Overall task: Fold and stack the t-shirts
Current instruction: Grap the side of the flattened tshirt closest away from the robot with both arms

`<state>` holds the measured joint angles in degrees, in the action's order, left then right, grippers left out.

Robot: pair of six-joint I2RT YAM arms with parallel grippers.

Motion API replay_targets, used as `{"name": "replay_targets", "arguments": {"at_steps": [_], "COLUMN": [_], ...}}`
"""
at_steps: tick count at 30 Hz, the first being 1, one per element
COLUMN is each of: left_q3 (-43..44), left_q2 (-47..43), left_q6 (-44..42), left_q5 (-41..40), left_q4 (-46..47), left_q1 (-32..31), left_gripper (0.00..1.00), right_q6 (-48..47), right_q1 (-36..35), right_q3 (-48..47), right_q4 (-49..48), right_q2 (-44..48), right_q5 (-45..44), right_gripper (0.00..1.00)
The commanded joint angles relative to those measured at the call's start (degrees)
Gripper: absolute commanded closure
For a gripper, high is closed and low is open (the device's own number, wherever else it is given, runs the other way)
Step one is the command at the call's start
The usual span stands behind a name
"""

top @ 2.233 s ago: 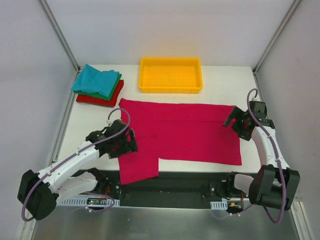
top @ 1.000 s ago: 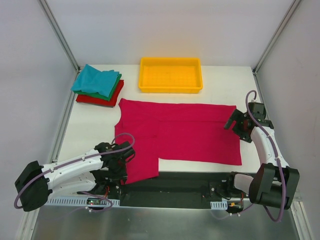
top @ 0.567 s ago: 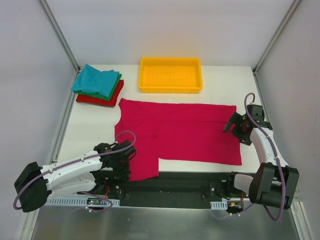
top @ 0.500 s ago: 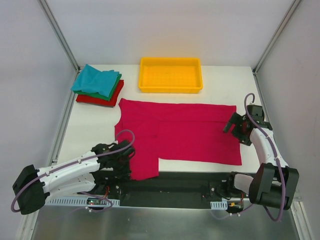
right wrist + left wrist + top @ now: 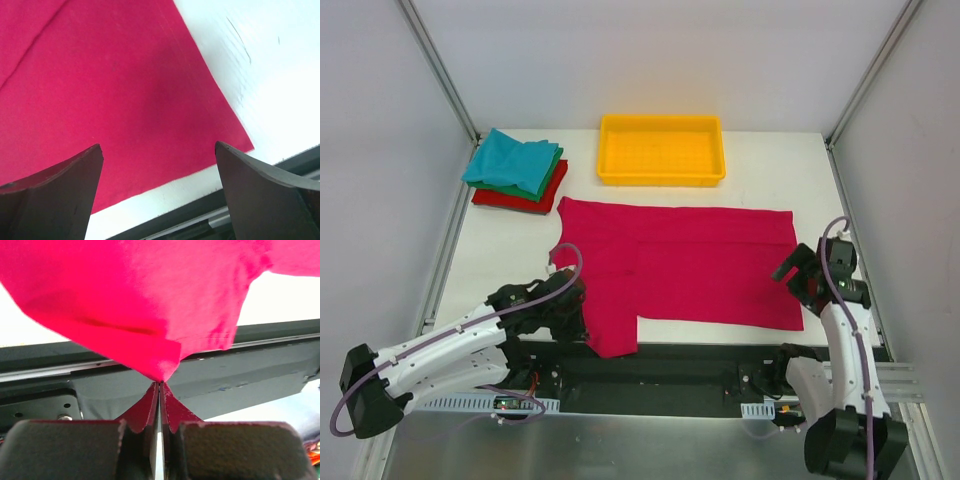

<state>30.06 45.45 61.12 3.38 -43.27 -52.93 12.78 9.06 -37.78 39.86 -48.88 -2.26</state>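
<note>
The magenta t-shirt is covering the middle of the counter, leaving bare strips open at its left and right. The yellow tray and the stack of 3 folded t-shirts are blocking the far edge.

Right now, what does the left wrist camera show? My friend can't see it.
The left arm's jaws are pinched shut on a bit of the pink t-shirt, which spreads across the top. Behind it are a dark rail and the white table.
</note>
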Motion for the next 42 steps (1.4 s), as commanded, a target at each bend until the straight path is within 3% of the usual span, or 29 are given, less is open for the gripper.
{"name": "replay_targets", "arguments": {"at_steps": [1,7,16,25,33,42], "left_q3": [4.9,6.4,6.7,8.0,10.1,11.7], "left_q2": [-0.7,-1.0,-1.4,-0.3,1.0,1.2], "left_q6": [-3.1,-4.9,-5.5,-5.8,-7.8,-9.4], "left_q5": [-7.1,-9.7,-11.9,-14.4,-15.6,-15.9], "left_q4": [1.0,3.0,4.9,7.0,8.7,10.0], "left_q1": [-0.3,-0.3,0.0,1.5,3.2,5.8], "left_gripper": [1.00,1.00,1.00,1.00,1.00,1.00], "right_q6": [8.8,14.4,14.4,14.8,13.4,12.0], "right_q1": [0.8,1.5,1.6,1.7,1.7,1.7], "right_q3": [4.8,9.0,11.0,15.1,16.1,15.5], "right_q4": [6.5,8.2,5.9,-0.3,-3.1,-3.1], "right_q2": [7.0,10.6,7.1,4.7,3.5,4.9], "right_q5": [-2.2,-0.8,-2.3,-5.4,-4.6,-4.5], "right_gripper": [0.04,0.04,0.01,0.13,0.29,0.61]}}
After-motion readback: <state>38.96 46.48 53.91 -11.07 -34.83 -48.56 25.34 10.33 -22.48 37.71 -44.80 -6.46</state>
